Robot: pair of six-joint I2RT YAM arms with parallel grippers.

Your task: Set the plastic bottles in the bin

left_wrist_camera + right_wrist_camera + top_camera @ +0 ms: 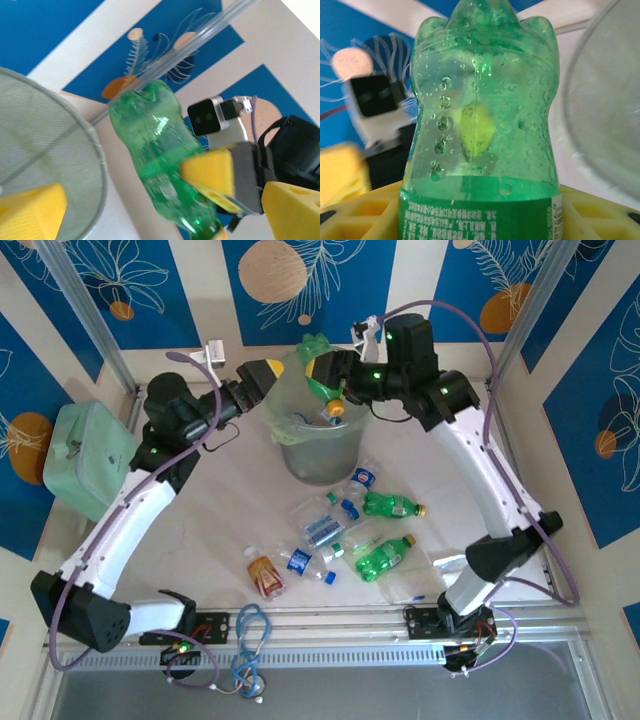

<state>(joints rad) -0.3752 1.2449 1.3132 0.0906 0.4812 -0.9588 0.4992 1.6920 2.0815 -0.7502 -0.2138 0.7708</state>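
Over the bin: the right end effector (328,367) is clamped on a green translucent plastic bottle (322,390). The bottle is tilted, orange cap down, above the round translucent grey-green plastic bin (345,455). In the right wrist view the cap end is cut off at the bottom and the label print is too blurred to read. The left end effector (262,378) stands with its fingers wide apart just beside the bottle, gripping nothing. The bin contents are hard to make out through the pale green liner bag (287,430). Loose green, clear and amber bottles (380,558) lie on the white worktop (230,500) near the bin.
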